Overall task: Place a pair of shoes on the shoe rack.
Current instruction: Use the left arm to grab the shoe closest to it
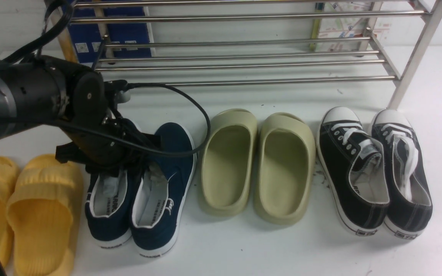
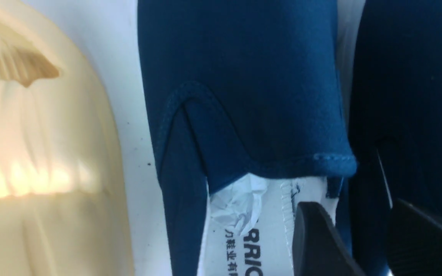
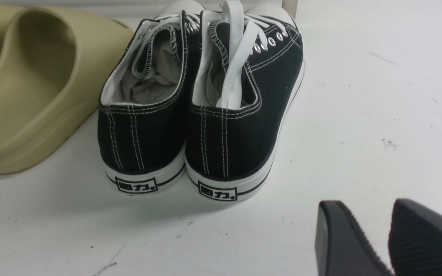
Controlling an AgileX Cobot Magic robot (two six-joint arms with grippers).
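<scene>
The pair of shoes, two navy slip-ons with white lining, stands side by side on the white table: the left shoe and the right shoe. My left gripper reaches down into them from above. In the left wrist view one finger sits inside the left shoe against its white lining. The other finger is inside the right shoe, so the left gripper is still part open around their two adjoining walls. The shoe rack of steel tubes stands behind. My right gripper is open over bare table.
Yellow slides lie left of the navy pair, close to the left shoe. Olive slides and black lace-up sneakers stand to the right. The right gripper hangs behind the heels of those sneakers. A cable loops off the left wrist.
</scene>
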